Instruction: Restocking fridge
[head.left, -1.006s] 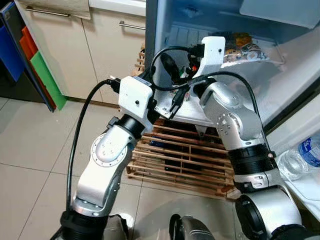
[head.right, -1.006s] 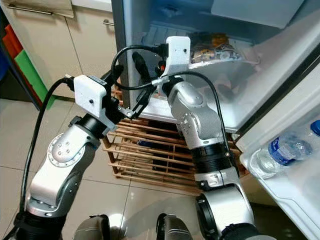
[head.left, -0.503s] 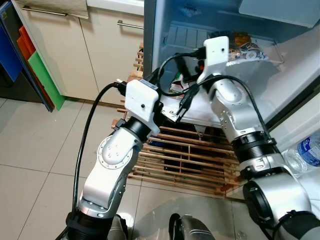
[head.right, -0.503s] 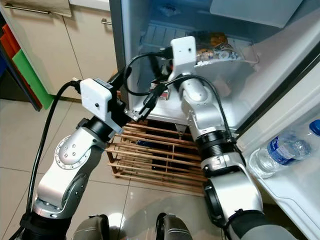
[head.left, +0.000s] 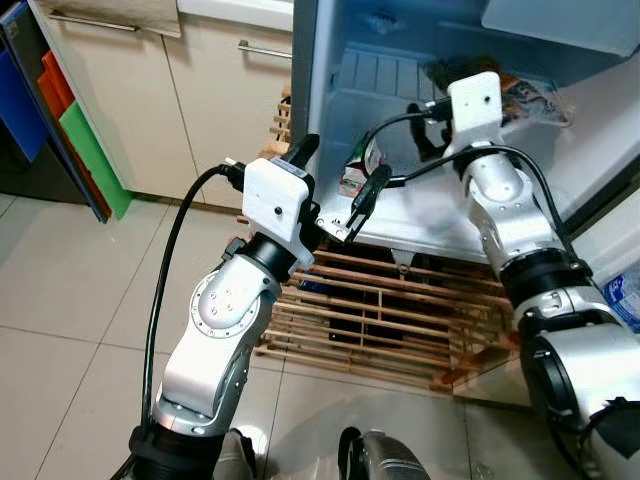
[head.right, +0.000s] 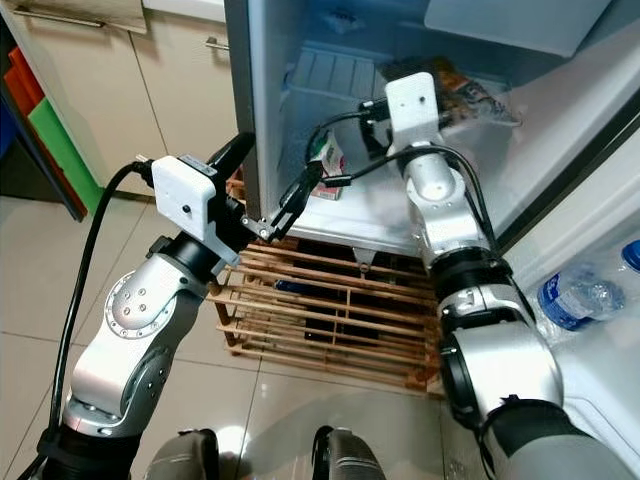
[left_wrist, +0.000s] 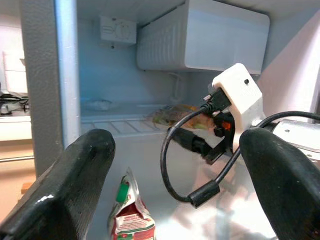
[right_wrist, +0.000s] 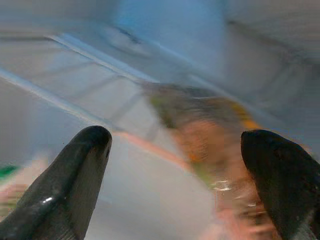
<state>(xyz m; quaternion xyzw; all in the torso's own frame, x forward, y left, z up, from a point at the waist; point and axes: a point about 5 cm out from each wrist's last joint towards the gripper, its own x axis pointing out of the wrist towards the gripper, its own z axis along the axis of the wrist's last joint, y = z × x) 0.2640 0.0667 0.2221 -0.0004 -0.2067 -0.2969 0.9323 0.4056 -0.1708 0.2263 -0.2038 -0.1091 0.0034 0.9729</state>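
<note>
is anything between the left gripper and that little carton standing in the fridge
Nothing visible. The left gripper, fingers open, looks straight at the carton on the fridge floor. The right gripper's cable hangs beside that line, not across it.

Silver arms, seemingly black-cabled white wrists

A small carton (head.right: 327, 158) stands on the fridge floor (head.right: 400, 215); bare floor surrounds it.

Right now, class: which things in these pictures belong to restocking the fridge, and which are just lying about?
Job:
fridge
small carton
food packet
left pincer, open
right pincer, open

Lying about:
wooden crate
water bottle
cupboards
</note>
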